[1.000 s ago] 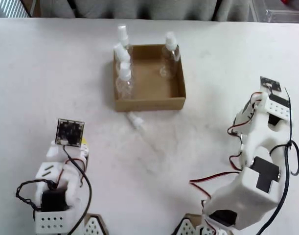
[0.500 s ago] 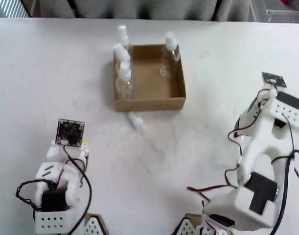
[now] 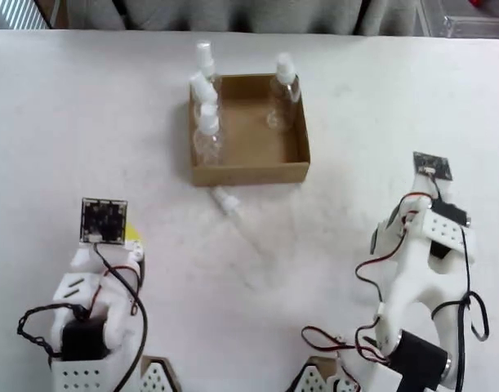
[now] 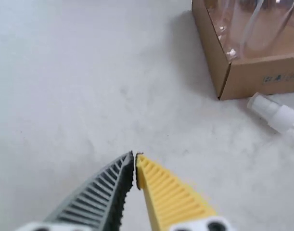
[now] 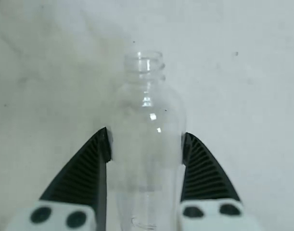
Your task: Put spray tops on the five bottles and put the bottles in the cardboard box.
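Observation:
In the right wrist view my right gripper [image 5: 146,137] is shut on a clear bottle [image 5: 147,103] with a bare, open neck, its black fingers [image 5: 91,161] pressing both sides. My left gripper [image 4: 135,161] is shut with nothing in it, grey and yellow tips touching just above the table. A loose white spray top [image 3: 226,200] lies on the table in front of the cardboard box [image 3: 249,173], and it shows too in the left wrist view as the spray top [image 4: 276,113]. Several capped bottles [image 3: 207,131] stand inside the box.
The left arm [image 3: 90,310] sits at the near left, the right arm [image 3: 421,245] at the near right. The box corner [image 4: 233,77] lies beyond my left gripper. Open white table spreads between the arms and the box.
The right arm has swung, its wrist coming nearer and a little left. The left arm has drawn slightly back and left. Box, bottles and loose spray top have stayed put.

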You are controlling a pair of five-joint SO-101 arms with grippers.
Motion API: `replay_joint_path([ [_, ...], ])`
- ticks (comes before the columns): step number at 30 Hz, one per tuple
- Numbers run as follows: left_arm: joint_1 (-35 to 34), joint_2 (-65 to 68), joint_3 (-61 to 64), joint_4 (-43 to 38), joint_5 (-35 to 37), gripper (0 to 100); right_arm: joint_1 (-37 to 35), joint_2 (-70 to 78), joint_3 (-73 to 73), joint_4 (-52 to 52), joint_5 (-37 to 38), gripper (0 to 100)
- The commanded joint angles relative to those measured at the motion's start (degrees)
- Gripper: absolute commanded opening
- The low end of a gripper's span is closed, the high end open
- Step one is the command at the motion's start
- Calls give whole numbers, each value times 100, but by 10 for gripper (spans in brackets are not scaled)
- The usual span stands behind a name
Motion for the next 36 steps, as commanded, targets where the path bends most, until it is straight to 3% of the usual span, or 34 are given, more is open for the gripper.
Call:
replay_joint_path([
  [1,259,154,-888,299,123,20,-101,-154,220,-523,9,16],
  [9,892,3055,-2796,237,738,20,-110,-145,281,-708,0,16],
  [13,1578,4611,-3560,211,1538,20,-110,-145,334,-743,0,16],
  [22,2378,7064,-3982,-1618,3455,21,-110,-145,334,-743,0,16],
  [25,2571,7591,-4018,-1987,3631,54,-110,-145,334,-743,9,16],
  [30,2774,8233,-4009,-2426,4114,207,-110,-145,334,-743,26,16],
  [36,2800,8954,-4035,-3165,4237,214,-171,-145,334,-752,53,16],
])
